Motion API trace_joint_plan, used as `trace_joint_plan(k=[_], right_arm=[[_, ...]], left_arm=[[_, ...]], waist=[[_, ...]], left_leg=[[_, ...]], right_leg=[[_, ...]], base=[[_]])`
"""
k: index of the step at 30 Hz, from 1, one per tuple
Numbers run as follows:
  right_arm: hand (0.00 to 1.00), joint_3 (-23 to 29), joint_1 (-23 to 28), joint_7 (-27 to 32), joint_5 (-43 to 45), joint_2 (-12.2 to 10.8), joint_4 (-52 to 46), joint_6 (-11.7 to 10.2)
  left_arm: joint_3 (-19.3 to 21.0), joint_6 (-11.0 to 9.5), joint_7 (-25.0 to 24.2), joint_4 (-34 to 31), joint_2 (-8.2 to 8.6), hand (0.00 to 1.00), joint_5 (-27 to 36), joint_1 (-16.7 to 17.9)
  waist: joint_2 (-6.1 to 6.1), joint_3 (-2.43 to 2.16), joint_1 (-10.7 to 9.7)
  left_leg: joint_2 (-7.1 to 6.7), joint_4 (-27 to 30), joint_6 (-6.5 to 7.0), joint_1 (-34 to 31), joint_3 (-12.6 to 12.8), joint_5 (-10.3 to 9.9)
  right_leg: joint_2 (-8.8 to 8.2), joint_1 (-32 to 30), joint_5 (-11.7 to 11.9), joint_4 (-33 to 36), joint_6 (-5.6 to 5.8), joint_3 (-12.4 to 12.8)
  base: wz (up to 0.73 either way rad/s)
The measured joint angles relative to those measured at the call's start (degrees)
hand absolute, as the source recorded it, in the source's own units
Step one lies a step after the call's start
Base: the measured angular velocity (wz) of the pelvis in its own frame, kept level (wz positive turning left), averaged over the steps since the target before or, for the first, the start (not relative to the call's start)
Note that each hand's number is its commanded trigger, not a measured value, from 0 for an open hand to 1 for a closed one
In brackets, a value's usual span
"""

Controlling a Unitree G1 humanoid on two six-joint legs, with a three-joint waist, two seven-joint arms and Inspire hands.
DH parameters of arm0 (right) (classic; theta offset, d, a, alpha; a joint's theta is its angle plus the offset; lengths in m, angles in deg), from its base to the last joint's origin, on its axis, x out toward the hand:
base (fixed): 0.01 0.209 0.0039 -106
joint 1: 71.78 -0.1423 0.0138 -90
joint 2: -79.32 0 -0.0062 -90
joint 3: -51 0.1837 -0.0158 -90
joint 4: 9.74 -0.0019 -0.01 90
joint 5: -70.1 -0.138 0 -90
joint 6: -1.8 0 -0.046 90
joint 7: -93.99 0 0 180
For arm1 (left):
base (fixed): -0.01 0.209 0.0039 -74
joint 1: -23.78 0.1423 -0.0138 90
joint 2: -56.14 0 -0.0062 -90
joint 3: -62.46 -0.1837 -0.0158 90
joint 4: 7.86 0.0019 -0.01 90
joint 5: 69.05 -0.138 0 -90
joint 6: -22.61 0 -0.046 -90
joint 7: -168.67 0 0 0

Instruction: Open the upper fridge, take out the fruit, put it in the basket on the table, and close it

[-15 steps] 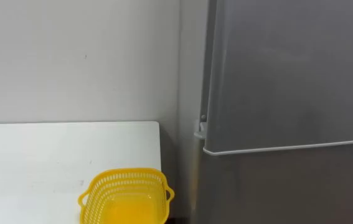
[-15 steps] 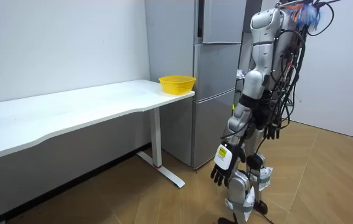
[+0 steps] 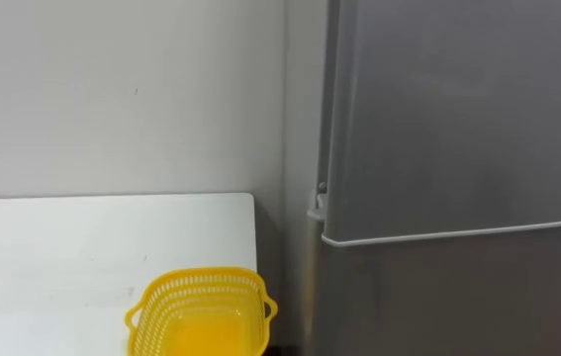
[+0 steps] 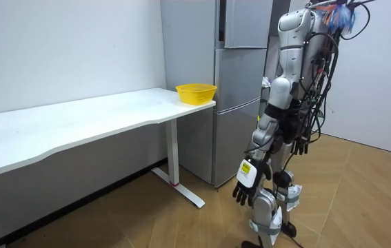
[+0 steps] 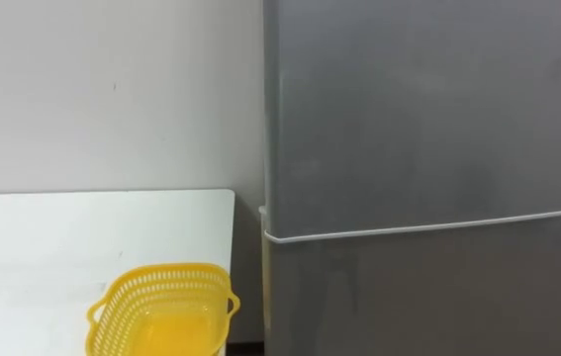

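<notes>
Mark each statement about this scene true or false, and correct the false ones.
1. The upper fridge door is shut. True.
2. The yellow basket sits on the floor. False: it stands on the white table, at the end next to the fridge.
3. The robot's left hand grips the fridge door. False: it hangs open by the robot's side, touching nothing.
4. The robot stands in front of the fridge. True.
</notes>
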Motion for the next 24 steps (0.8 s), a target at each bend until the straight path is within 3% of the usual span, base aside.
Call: trace_joint_plan(k=[4,8,11,15,18,21,24], right_arm=[[0.0,1.19,-0.09,-0.64,-1.83,0.0,0.87,0.0],[0.0,3.33,0.04,-0.27,-3.3,0.05,1.21,-0.12],[0.0,5.18,-0.03,0.02,-4.03,0.18,1.11,-0.21],[0.0,5.98,-0.79,1.49,-3.87,0.34,1.1,-0.62],[0.0,7.52,-0.94,1.84,-3.66,1.01,0.98,-2.38],[0.0,7.42,-1.26,2.76,-3.2,1.21,0.27,-3.7],[0.0,7.29,-1.72,3.27,-4.78,1.19,-0.1,-5.18]], left_arm=[[1.61,0.02,0.38,0.24,0.15,0.0,4.5,0.17],[6.74,-0.31,3.06,-0.05,0.16,0.0,12.08,0.79],[11.73,-0.83,7.63,-2.44,0.12,0.0,20.47,0.82],[16.47,-3.64,14.86,-6.75,0.14,0.0,31.54,0.33],[19.86,-6.5,20.26,-14.36,0.24,0.0,35.33,-0.52],[21.43,-9.17,27.73,-26.86,0.24,0.0,35.94,-1.29],[21.06,-12.62,34.94,-45.76,0.35,0.0,35.49,-1.86]], waist=[[-0.02,0.02,-0.12],[-0.09,0.03,-0.02],[0.05,0.0,0.06],[0.44,-0.03,0.47],[0.83,-0.08,1.71],[1.17,-0.1,1.84],[1.37,-0.17,2.67]], left_leg=[[-0.02,-0.01,0.0,-0.24,-1.04,0.0],[-0.01,0.02,0.0,-0.06,-1.86,0.0],[0.01,0.07,0.0,-0.08,-1.98,0.0],[0.04,0.08,0.01,-0.06,-1.98,0.01],[-0.01,-0.05,0.1,0.13,-1.98,0.06],[-0.02,-0.29,0.12,-0.06,-2.18,0.07],[-0.22,-1.26,0.36,-0.2,-2.91,0.21]], right_leg=[[-0.05,-0.01,0.0,-0.15,0.0,-0.56],[-0.07,0.5,-0.03,-0.28,-0.07,-1.2],[-0.05,0.81,0.12,-0.71,-0.14,-1.52],[-0.02,0.86,0.31,-0.75,-0.16,-1.48],[0.01,0.86,0.47,-0.76,-0.08,-1.25],[0.05,0.56,0.48,-0.56,-0.07,-1.29],[0.17,-0.38,0.48,-0.1,-0.07,-1.17]], base=[[0.07],[0.07],[0.05],[0.0],[-0.03],[0.01],[-0.06]])
